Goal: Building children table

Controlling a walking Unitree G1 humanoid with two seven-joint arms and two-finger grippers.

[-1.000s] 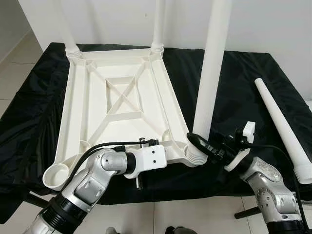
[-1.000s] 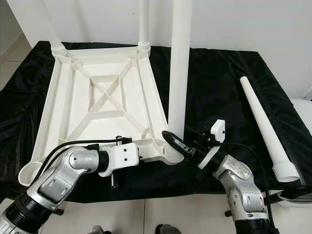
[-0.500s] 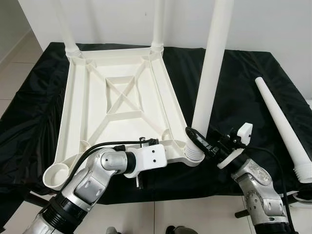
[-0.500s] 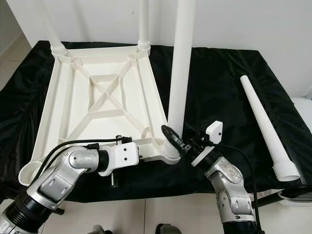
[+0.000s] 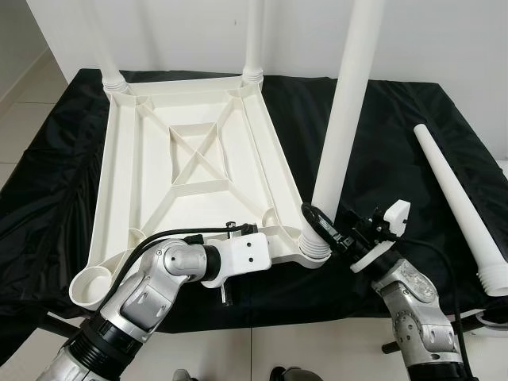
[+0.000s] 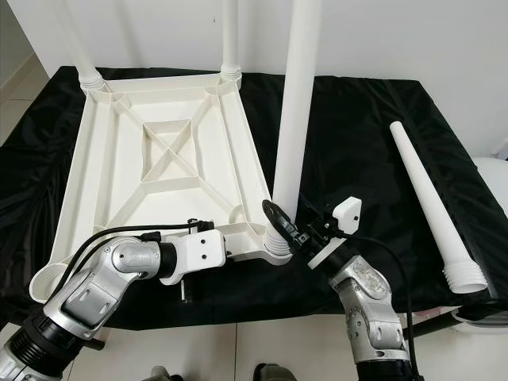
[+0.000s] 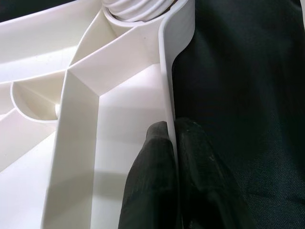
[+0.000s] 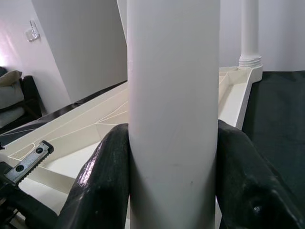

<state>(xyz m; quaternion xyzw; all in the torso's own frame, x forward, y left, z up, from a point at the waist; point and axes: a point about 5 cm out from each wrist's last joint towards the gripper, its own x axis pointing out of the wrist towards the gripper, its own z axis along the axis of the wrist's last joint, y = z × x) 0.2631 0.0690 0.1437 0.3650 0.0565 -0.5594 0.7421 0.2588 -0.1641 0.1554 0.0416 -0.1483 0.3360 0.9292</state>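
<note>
The white tabletop [image 5: 190, 171] lies upside down on the black-draped desk [image 5: 48, 198], its ribbed underside facing up and its long axis running away from the robot. Two legs already stand upright in the far corner sockets, the far-left leg [image 5: 107, 55] and the far-right leg [image 5: 254, 40]; the near-left socket [image 5: 94, 284] is open and empty. The left gripper [image 7: 172, 131] is at the tabletop's near edge, its fingers [image 7: 152, 171] clenched on the thin rim, one on the inner face and one on the outer. To the right, the third leg [image 5: 343, 119] stands almost upright in the near-right corner socket, its ribbed foot [image 5: 315, 246] seated there, its long axis near vertical and leaning slightly toward the right at the top. The right gripper [image 5: 321, 228] grasps this leg low down, just above the ribbed foot, with a finger [image 8: 102, 181] pressed on each side of the shaft. Further right, the fourth leg [image 5: 456, 198] lies flat on the desk, thin end pointing away from the robot and wide ribbed end toward it, well apart from the tabletop. Compared with a second ago, the right gripper's wrist has swung in closer to the tabletop corner, and the third leg's lean has changed little
</note>
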